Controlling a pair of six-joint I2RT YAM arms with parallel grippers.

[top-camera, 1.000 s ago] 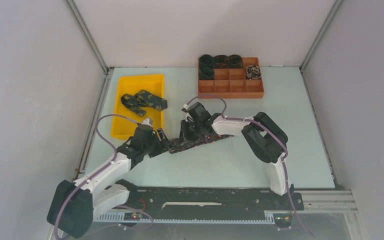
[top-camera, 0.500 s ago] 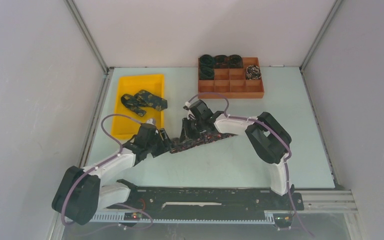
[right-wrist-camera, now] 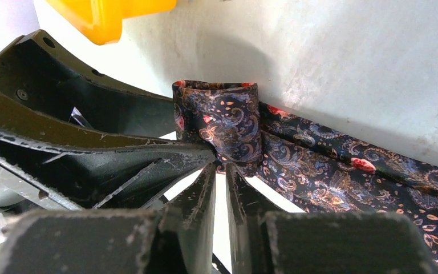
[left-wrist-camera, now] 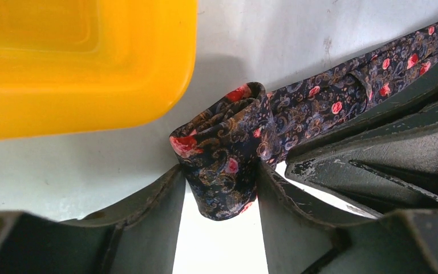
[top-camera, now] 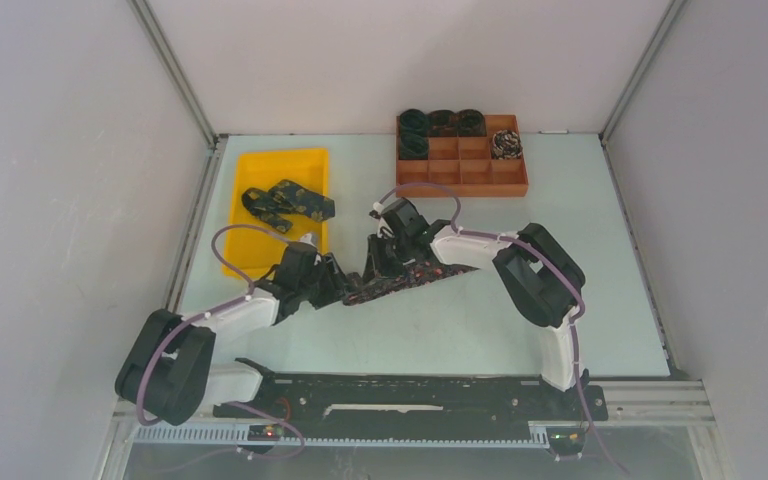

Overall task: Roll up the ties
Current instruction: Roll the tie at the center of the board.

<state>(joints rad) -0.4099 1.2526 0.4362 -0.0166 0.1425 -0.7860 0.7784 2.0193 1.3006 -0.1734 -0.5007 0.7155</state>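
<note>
- The tie [top-camera: 412,279], dark paisley with red spots, lies on the table [top-camera: 520,320] between your two arms; its left end is wound into a small coil [left-wrist-camera: 222,154] just beside the yellow bin [top-camera: 260,255]
- Your left gripper [left-wrist-camera: 218,177] straddles that coil, one finger touching each side, closing on it
- Your right gripper [right-wrist-camera: 221,168] meets the coil from the opposite side, fingers nearly pressed together with only a slit between them; you cannot tell whether fabric is caught there
- The unrolled band runs off to the right, beneath your right gripper
- Loose ties [top-camera: 287,203] lie in the bin; five rolled ties [top-camera: 442,122] sit in the orange tray [top-camera: 460,187] at the far edge
</note>
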